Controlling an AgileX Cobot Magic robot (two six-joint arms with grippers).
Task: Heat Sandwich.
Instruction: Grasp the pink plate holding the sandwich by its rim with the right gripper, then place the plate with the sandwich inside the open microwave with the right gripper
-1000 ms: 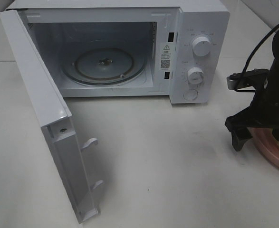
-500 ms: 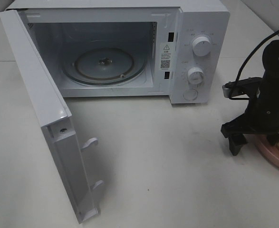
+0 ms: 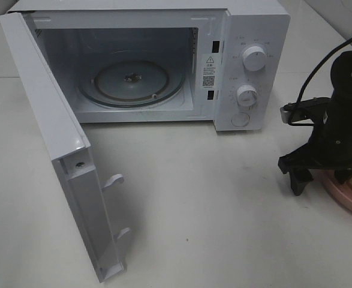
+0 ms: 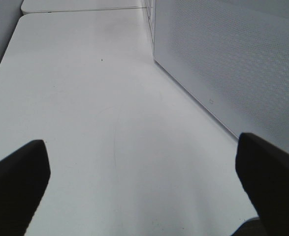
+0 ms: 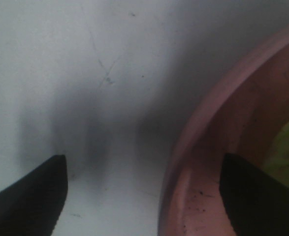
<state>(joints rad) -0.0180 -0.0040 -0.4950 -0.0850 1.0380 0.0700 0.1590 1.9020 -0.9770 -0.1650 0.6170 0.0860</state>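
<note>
- The black left gripper hangs over the bare white table with its jaws wide apart, holding nothing.
- The boxy white microwave oven has its door swung open and its round glass turntable is bare. Opening is done, loading is not.
- The black right gripper has its jaws apart astride the rim of the round pink plate, not clamped.
- The sandwich, seen only as a yellow-green sliver, lies on that plate, well apart from the oven. Carrying, loading, shutting and heating remain.
</note>
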